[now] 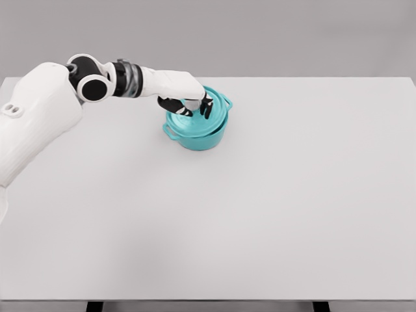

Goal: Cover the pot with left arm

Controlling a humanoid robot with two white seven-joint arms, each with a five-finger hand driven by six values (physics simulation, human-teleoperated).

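Across the near part of the white tabletop (pixel 260 227), nothing but bare surface is seen. Further back, toward the left, the white left arm (pixel 45 117) is stretched in from the picture's left edge. At its end, the left robot hand (pixel 185 97) is held over a teal pot (pixel 198 133), its dark fingers (pixel 207 106) curled down onto the teal lid (pixel 195 123); the lid's knob is hidden, so a firm grip cannot be confirmed. The lid is seated on the pot, which stands on the tabletop's far half, left of centre.
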